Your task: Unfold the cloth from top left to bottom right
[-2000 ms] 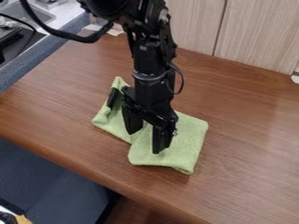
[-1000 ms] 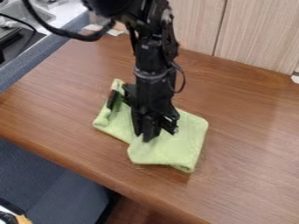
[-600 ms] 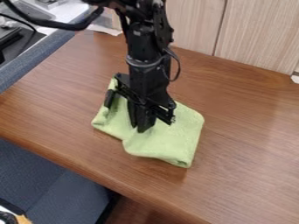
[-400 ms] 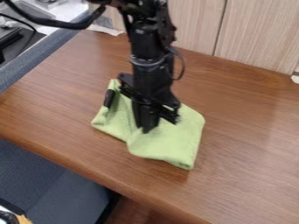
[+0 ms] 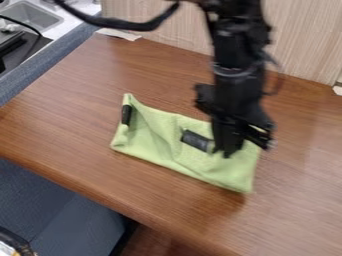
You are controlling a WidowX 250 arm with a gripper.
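The black gripper [image 5: 229,151] is over the right half of the green cloth [image 5: 160,145], its fingers together and shut on a bit of fabric. The cloth lies spread in a long, slanting strip, its left part creased and its upper left corner pointing up. One dark piece [image 5: 126,115] is at the cloth's left edge, and a dark cylindrical piece [image 5: 196,141] lies on it just left of the fingertips. The arm hides part of the cloth's upper right side.
The brown wooden table [image 5: 300,200] has its front edge running from left to lower right. A pale panelled wall [image 5: 167,27] stands behind it. A metal sink [image 5: 30,17] is at the upper left, beyond a grey-blue ledge [image 5: 47,60].
The gripper closed and moved right, pulling the cloth's upper layer with it. The cloth is now wider and smoother in outline, and the dark cylindrical piece on it has come into view.
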